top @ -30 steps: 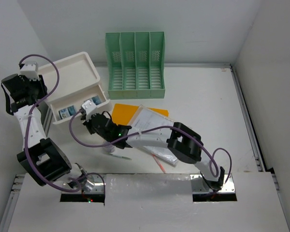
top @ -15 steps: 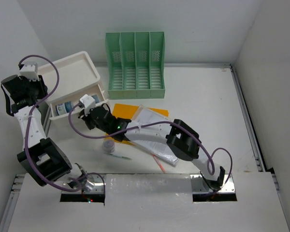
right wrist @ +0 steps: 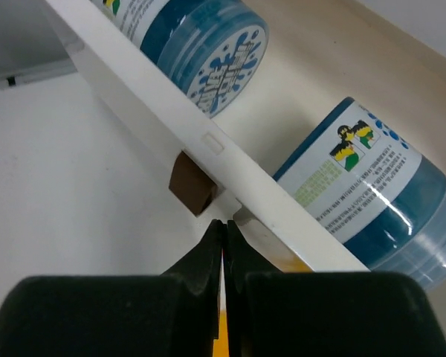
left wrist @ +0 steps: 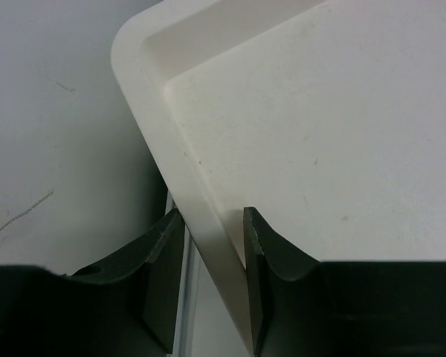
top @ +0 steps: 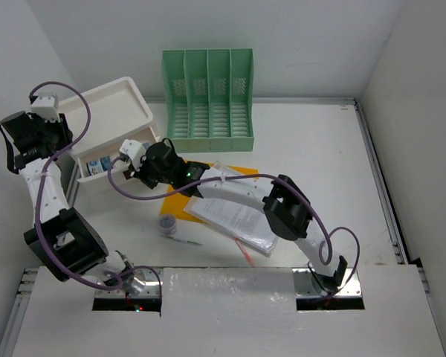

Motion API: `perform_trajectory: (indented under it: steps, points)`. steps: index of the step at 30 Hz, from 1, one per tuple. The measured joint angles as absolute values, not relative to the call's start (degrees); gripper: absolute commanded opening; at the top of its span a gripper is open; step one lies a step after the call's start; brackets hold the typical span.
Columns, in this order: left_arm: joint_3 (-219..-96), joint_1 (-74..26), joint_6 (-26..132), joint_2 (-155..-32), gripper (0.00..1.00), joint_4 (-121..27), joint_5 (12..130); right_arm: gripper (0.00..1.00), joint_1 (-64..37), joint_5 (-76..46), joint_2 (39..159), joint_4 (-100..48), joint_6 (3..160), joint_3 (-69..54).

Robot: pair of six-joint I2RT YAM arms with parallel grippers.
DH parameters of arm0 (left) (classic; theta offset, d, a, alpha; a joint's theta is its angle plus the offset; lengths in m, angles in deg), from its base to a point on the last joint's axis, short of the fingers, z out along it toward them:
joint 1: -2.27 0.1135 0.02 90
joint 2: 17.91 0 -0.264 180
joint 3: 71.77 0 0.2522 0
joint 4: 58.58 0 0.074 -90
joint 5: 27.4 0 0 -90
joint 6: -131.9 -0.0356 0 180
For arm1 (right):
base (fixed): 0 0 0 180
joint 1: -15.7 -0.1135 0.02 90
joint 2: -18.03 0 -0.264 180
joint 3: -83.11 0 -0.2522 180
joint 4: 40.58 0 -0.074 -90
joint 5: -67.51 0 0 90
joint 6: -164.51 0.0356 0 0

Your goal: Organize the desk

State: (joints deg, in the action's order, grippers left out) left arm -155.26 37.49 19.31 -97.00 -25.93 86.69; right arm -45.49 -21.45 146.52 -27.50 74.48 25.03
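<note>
Clamping rim of white drawer box [left wrist: 297, 134] with left end effector [left wrist: 212, 217]; holding closed right end effector [right wrist: 223, 224] at drawer front [right wrist: 160, 104], beside brown knob [right wrist: 193, 184].

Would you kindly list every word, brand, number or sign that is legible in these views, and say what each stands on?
None can be read with confidence.
Lower-right blue bottle: label with a cartoon figure and lines of fine print, too small to read.
Upper-left blue bottle: label print blurred.
Printed sheets on the desk: text too small in the top view.
</note>
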Motion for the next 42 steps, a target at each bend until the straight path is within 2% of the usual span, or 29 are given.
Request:
perform_trajectory:
  steps: [1,2,3,5,7,14,15,18,21,24,27,31,38,42]
  points:
    - [-155.61,37.47,19.14,-97.24,0.0,-25.64,86.72,0.02,-45.23,-21.06,146.34,-26.8,73.32,25.07]
    - [-155.96,37.47,18.9,-97.48,0.0,-25.36,86.82,0.14,-44.92,-20.47,146.08,-25.71,71.83,25.05]
    - [-156.2,37.45,18.75,-97.61,0.0,-25.03,86.89,0.18,-44.59,-19.88,145.69,-24.66,70.7,25.03]
    - [-156.51,37.47,18.4,-97.76,0.0,-24.64,86.96,0.22,-43.78,-18.81,143.81,-22.26,67.42,23.7]
    - [-156.53,37.47,18.42,-97.79,0.0,-24.66,86.96,0.21,-42.86,-19.72,140.59,-21.14,65.3,21.03]
    - [-156.69,37.47,18.85,-98.11,0.0,-24.86,87.79,0.63,-34.95,-21.56,126.54,-27.22,73.01,9.23]
    - [-156.82,37.47,18.79,-98.22,0.0,-24.81,88.09,0.64,-33.55,-22.02,125.84,-28.16,75.18,8.94]
    - [-157.1,37.47,18.4,-98.46,0.0,-24.59,88.59,0.66,-30.58,-22.33,125.38,-29.75,80.18,8.97]
    - [-157.17,37.47,18.35,-98.51,0.0,-24.55,88.59,0.61,-29.75,-22.22,126.65,-29.05,85.63,10.95]
    - [-157.17,37.47,18.4,-98.51,0.0,-24.55,88.64,0.56,-29.82,-21.63,130.76,-27.28,89.76,17.95]
    - [-157.17,37.47,18.42,-98.51,0.0,-24.55,88.68,0.55,-29.86,-20.56,136.09,-25.69,93.39,25.71]
    - [-157.19,37.47,18.42,-98.51,0.0,-24.53,88.68,0.58,-30.38,-19.29,138.87,-23.11,95.05,26.95]
    - [-158.28,37.47,18.29,-99.29,0.0,-23.7,88.9,0.72,-31.8,-15.59,137.01,-23.77,89.58,18.71]
    - [-159.2,37.47,18.16,-100.13,0.0,-23.28,89.86,0.73,-31.61,-7.9,134.54,-23.35,83.42,16.79]
